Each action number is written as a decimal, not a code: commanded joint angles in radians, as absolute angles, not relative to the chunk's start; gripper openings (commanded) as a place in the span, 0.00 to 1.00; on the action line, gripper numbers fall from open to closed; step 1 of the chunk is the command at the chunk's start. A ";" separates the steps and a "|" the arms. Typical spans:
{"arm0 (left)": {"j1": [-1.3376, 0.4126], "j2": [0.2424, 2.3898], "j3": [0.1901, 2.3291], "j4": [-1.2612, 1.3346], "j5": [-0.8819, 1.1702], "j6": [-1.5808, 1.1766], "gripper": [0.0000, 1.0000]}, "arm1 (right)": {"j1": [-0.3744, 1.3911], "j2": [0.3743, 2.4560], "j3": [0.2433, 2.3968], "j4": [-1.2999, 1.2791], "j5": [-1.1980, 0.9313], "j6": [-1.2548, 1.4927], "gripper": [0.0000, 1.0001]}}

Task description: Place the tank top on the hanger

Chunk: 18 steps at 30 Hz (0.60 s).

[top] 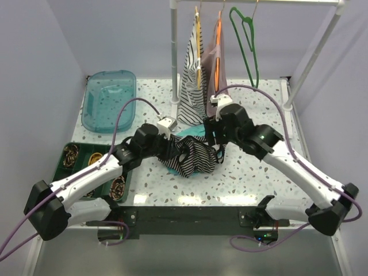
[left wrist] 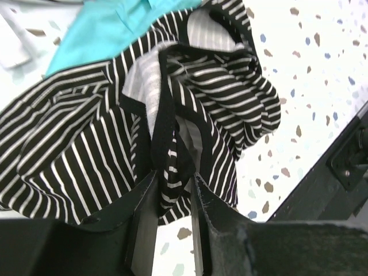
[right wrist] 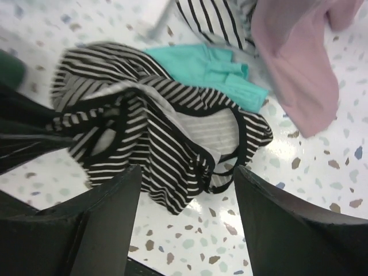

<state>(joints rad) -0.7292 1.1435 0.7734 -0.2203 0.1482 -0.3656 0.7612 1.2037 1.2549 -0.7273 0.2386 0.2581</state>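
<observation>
Tank top [top: 192,158] in a crumpled heap on the speckled table [top: 259,172], partly over a teal cloth [right wrist: 213,69], between the two grippers. Left gripper [left wrist: 175,175] with a black-trimmed fold between its narrowly parted fingers (pinched or merely lying there, impossible to tell). Right gripper [right wrist: 187,169] spread wide above the heap, nothing between its fingers. Hanger [top: 244,40] on the rail [top: 259,2] at the back, well apart from the tank top.

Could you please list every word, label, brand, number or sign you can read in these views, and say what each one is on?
None can be read in any view.
The tank top shows only stripes, with no tag in sight.
The hanger, the clear blue tub and the speckled table bear no lettering.
</observation>
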 commanded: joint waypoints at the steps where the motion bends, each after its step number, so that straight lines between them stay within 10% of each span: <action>1: -0.727 1.112 0.831 -0.149 0.090 -0.380 0.32 | 0.765 1.068 1.413 -0.748 0.231 0.271 0.69; 9: -0.729 1.091 0.873 -0.181 0.112 -0.353 0.32 | 0.715 1.181 1.707 -0.730 0.574 0.123 0.70; 18: -0.727 1.077 0.911 -0.230 0.137 -0.318 0.32 | 0.416 1.454 2.075 -0.712 0.345 0.034 0.70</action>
